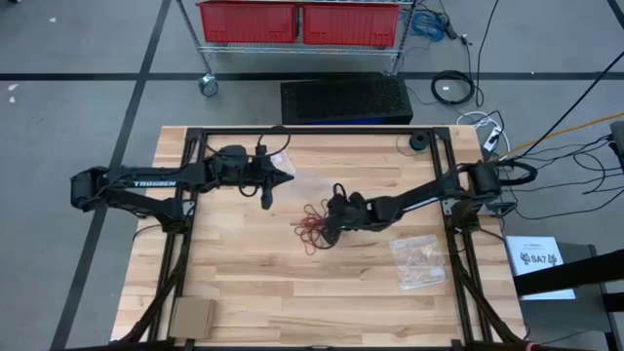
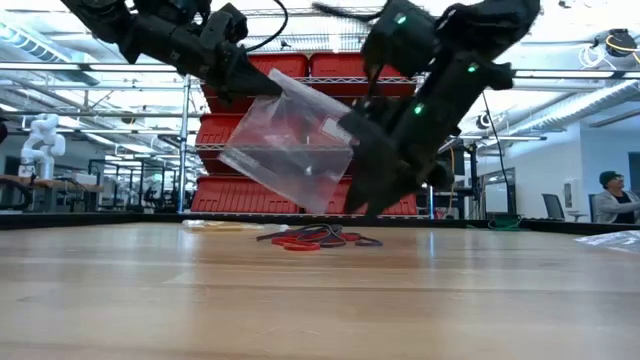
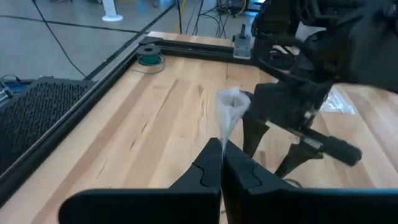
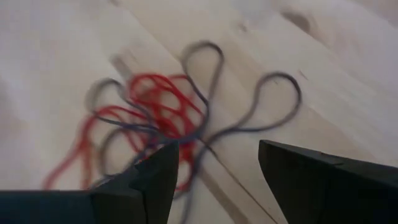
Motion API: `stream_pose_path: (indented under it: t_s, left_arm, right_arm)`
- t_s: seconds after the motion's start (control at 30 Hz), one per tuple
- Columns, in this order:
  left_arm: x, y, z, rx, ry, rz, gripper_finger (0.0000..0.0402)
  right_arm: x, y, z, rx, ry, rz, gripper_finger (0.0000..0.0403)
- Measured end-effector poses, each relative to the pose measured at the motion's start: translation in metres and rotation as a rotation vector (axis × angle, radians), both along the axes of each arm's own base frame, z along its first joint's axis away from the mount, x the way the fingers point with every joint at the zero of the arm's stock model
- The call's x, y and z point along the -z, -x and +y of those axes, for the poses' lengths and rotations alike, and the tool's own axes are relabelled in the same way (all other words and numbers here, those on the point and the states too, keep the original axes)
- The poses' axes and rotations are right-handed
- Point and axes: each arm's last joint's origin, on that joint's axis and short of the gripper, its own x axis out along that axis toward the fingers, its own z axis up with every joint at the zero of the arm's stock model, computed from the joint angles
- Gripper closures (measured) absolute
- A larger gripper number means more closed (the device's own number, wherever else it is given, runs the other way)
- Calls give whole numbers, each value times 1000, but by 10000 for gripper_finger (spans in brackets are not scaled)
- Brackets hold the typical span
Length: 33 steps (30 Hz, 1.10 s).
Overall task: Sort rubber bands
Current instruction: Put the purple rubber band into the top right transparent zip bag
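- My left fingers (image 3: 222, 163) are pressed fully together, pinching the edge of a clear plastic bag (image 2: 290, 150) and holding it up in the air above the table (image 1: 244, 283).
- In the low view the bag hangs tilted, clear of the wood, between my two arms.
- My right fingers (image 4: 217, 171) stand wide apart, with nothing between them, low over the rubber bands (image 1: 314, 224).
- The rubber bands lie loose in a tangled heap near the middle of the table, red loops mixed with dark ones; from my right wrist, one dark loop (image 4: 273, 102) trails out to the side of the red tangle (image 4: 149, 106).
- I cannot tell whether my right fingertips touch the wood or any band.
- A second clear bag (image 1: 421, 259) lies flat on the table, towards my right side, apart from the heap.
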Motion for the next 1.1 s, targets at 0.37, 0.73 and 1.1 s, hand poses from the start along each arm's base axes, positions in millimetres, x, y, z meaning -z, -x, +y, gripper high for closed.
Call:
stream_pose_path:
  t_s: [0.37, 0.73, 1.1]
  left_arm:
    - [0, 1, 0, 8, -25, 16, 402]
    - [0, 1, 0, 8, -41, 19, 402]
    - [0, 1, 0, 10, -52, 21, 402]
  right_arm:
    - [8, -13, -3, 20, -1, 103, 195]
    - [13, -13, -14, 38, 5, 134, 282]
    - [13, -15, -13, 49, -51, 108, 239]
